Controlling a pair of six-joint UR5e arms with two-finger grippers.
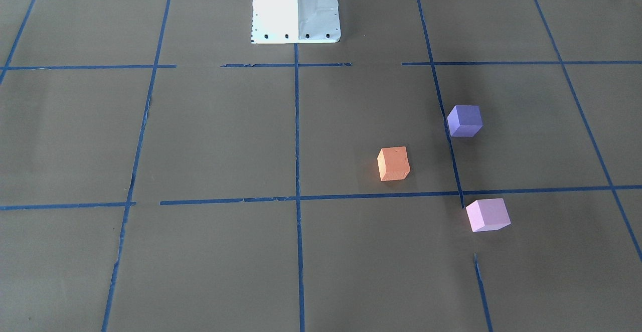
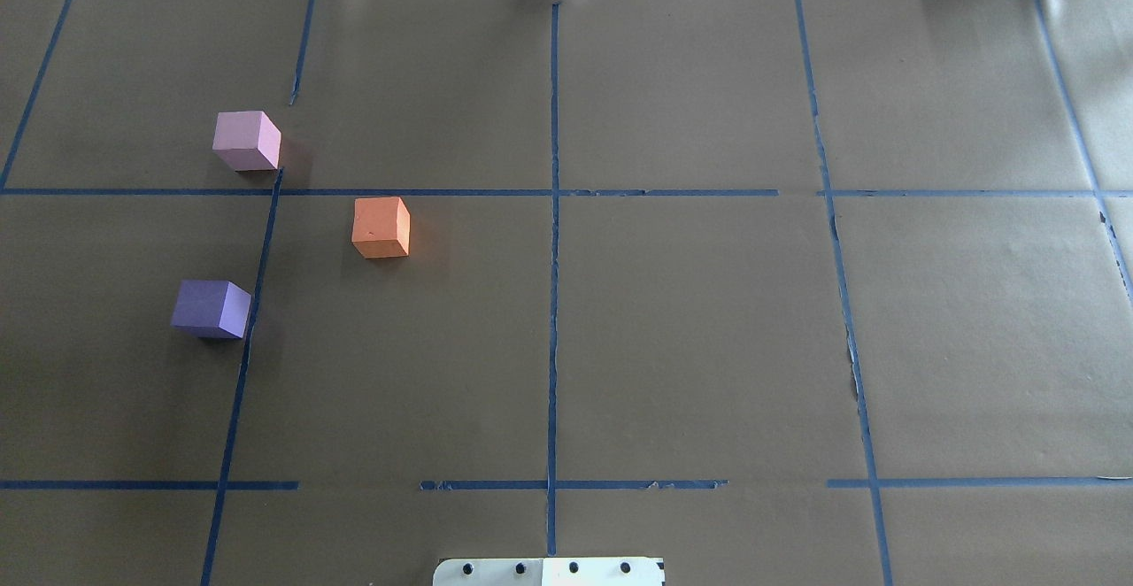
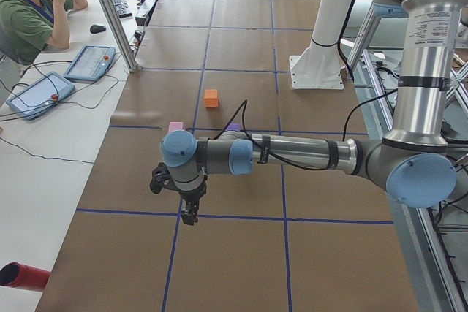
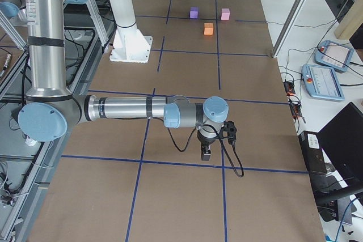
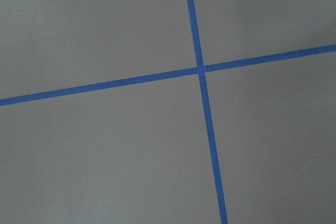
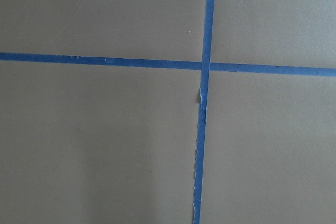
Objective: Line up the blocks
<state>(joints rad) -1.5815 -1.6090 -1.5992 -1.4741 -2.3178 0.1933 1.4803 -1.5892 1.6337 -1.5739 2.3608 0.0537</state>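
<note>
Orange block [image 2: 381,227], purple block [image 2: 211,309], pink block [image 2: 247,141]: loose triangle on the desk [image 2: 690,329], left half. Left fingers [image 3: 189,215] and right fingers [image 4: 206,153] hover far off, open or closed I cannot tell; a skewed grab could knock one crooked.

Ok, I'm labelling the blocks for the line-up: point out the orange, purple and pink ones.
orange block [image 2: 378,223], overhead exterior view, top face.
purple block [image 2: 205,304], overhead exterior view, top face.
pink block [image 2: 239,133], overhead exterior view, top face.
</note>
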